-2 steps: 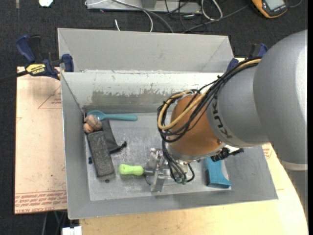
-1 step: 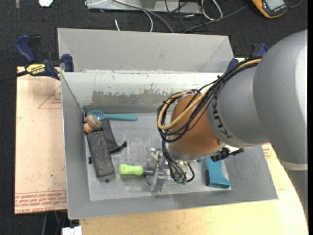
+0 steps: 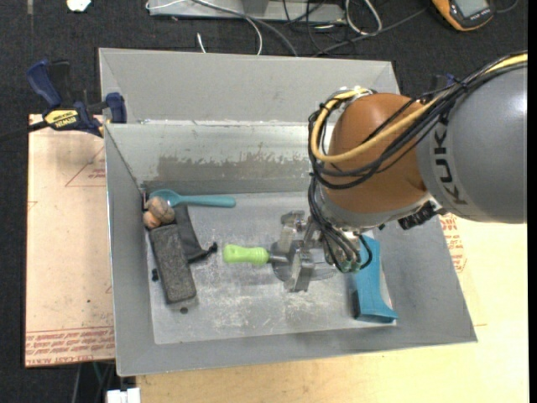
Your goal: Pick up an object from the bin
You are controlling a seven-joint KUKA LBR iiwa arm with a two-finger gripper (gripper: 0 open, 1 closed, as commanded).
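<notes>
In the camera view, the arm leans in from the right with its orange cover [image 3: 373, 154] over the right half of the grey bin [image 3: 134, 191]. The gripper [image 3: 295, 254] is down near the floor at mid-bin. Its two metal fingers look spread, one toward the back wall and one toward the front. Between them lies the right end of a small green-handled tool [image 3: 245, 254], so the jaws appear to straddle it without yet pinching it.

The tool lies flat on the bin floor, near the middle. Its long axis runs almost left to right across the view, with the rounded green grip pointing left toward a dark grey block [image 3: 172, 265]. Its other end is tucked under the gripper and is hard to make out. The fingers stand across that axis, which I judge is the sensible way to close on such a slim thing.

The other things are spaced out along the sides:
- A teal spoon [image 3: 197, 200] and a small brown lump [image 3: 154, 217] lie at the back left.
- A blue flat piece [image 3: 369, 292] lies just right of the gripper.
</notes>
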